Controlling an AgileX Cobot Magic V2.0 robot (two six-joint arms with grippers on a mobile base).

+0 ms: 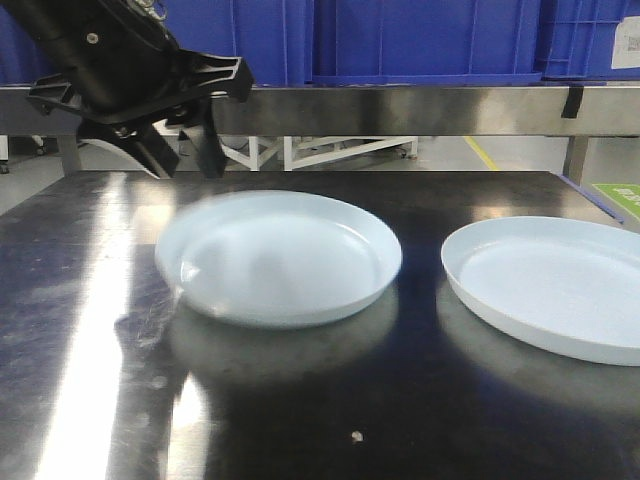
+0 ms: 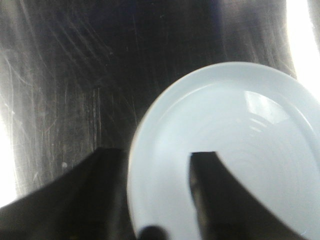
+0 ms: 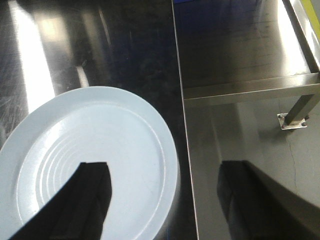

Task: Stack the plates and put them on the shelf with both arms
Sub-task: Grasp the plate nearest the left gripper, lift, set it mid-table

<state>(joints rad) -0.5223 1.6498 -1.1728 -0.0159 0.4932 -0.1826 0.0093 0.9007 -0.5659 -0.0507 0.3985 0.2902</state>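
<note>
- Left end effector (image 1: 188,165) spread wide, hanging above the left plate (image 1: 280,255)'s rear rim.
- Right end effector (image 3: 162,167) spread wide over the right plate (image 3: 90,145)'s rim, near the tabletop (image 3: 125,50)'s right edge.

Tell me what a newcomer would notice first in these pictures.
Two pale, glossy plates sit on the dark, shiny table: the left plate near the middle, the right plate by the right edge, apart. The black left gripper hangs open over the left plate's far rim. Blue bins line the shelf behind.
</note>
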